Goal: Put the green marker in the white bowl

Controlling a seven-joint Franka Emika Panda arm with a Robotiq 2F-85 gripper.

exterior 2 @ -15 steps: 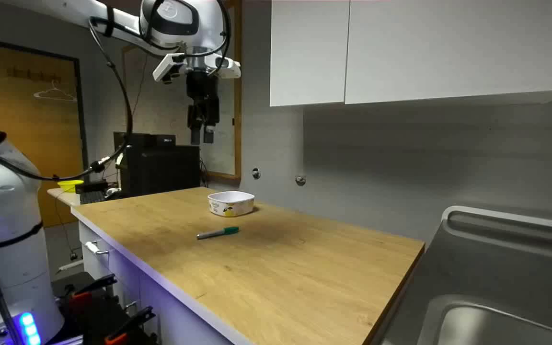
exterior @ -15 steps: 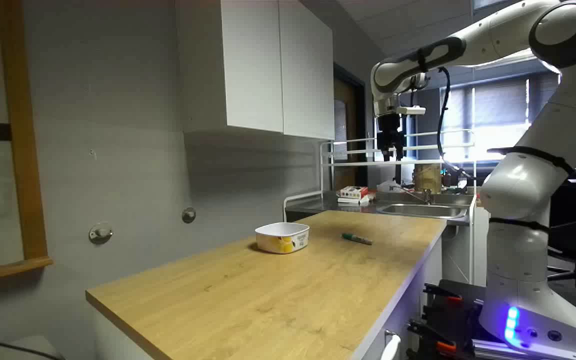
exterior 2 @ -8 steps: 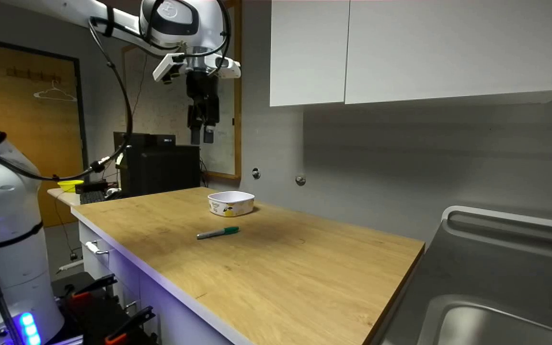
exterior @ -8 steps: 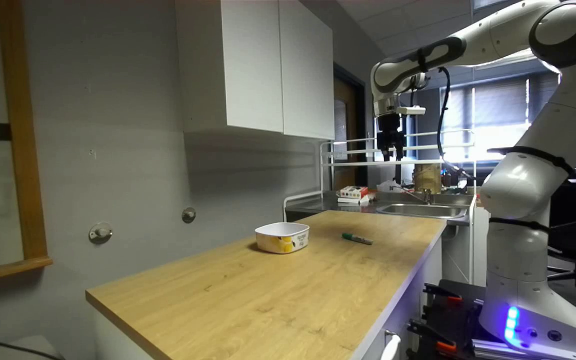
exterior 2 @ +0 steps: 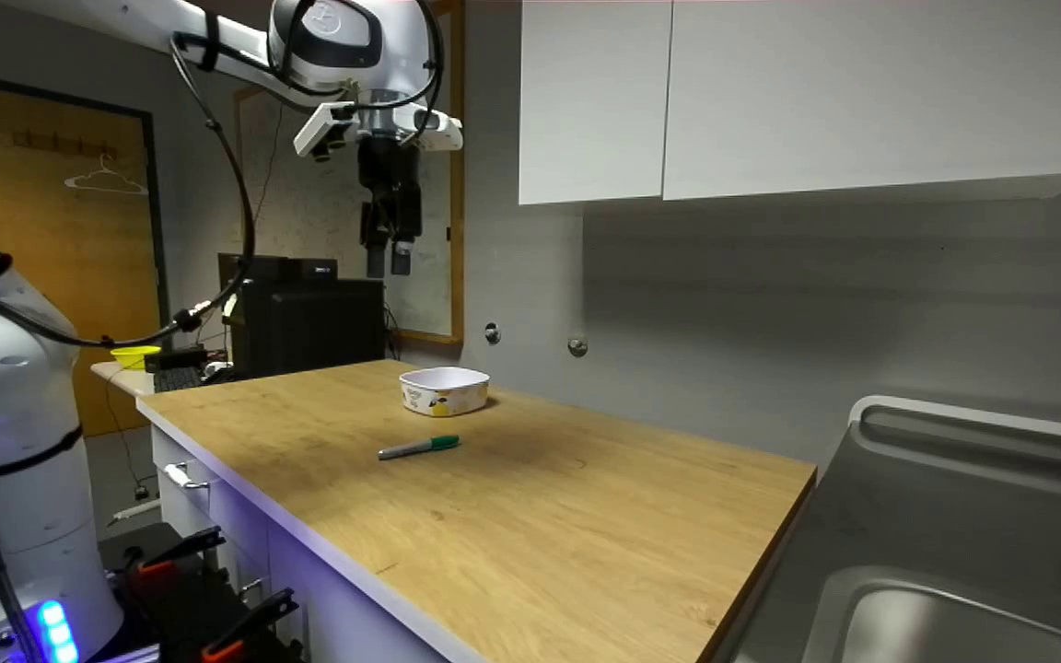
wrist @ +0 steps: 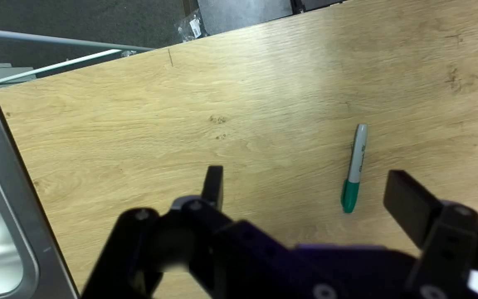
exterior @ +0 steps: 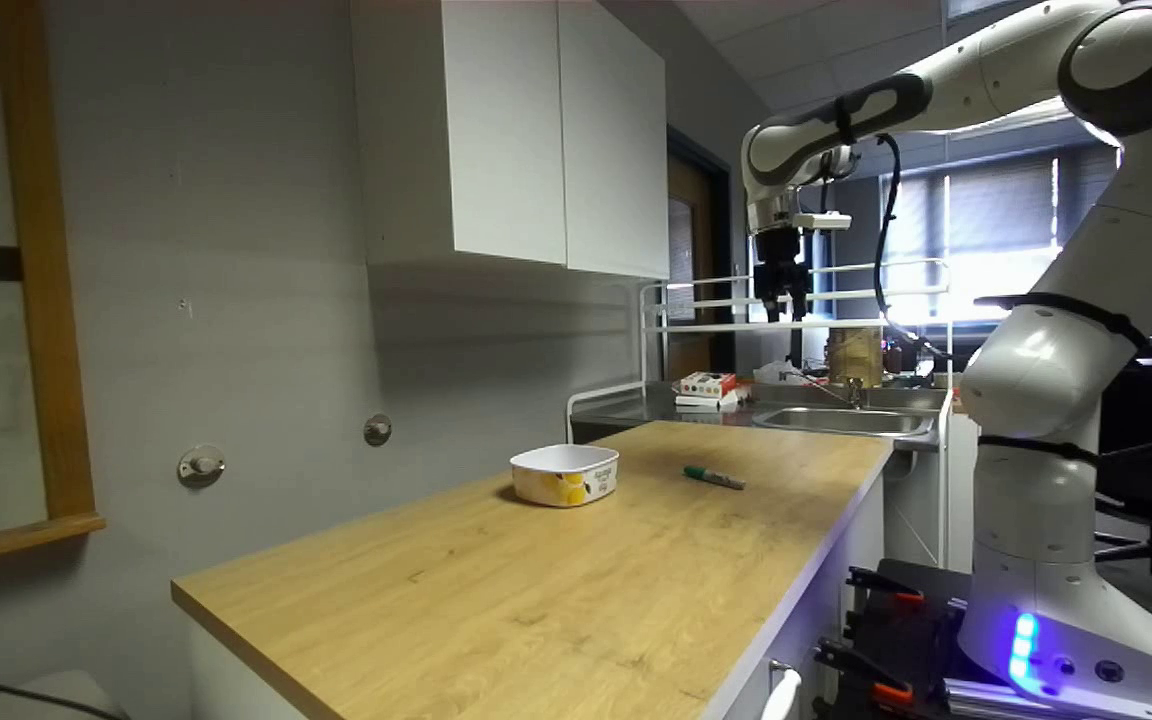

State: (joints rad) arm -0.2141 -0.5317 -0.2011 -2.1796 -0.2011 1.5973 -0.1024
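Observation:
The green marker [exterior: 714,478] lies flat on the wooden counter in both exterior views [exterior 2: 418,447]. It has a grey barrel and a green cap. In the wrist view the marker [wrist: 355,166] appears between the finger lines, nearer the right finger. The white bowl [exterior: 564,476] stands upright on the counter near the wall, with yellow lemon prints on its side. It also shows in an exterior view [exterior 2: 444,392], apart from the marker, and is out of the wrist view. My gripper [wrist: 305,182] is open, empty and pointing down, high above the counter in both exterior views [exterior: 784,308] [exterior 2: 389,261].
The wooden counter [exterior: 496,590] runs along a grey wall. White cabinets [exterior 2: 816,92] hang above it. A metal sink [exterior 2: 917,617] adjoins one end, with a white rail frame [exterior: 701,328] and small boxes [exterior: 706,386] nearby. A dark monitor [exterior 2: 319,322] stands beyond the other end.

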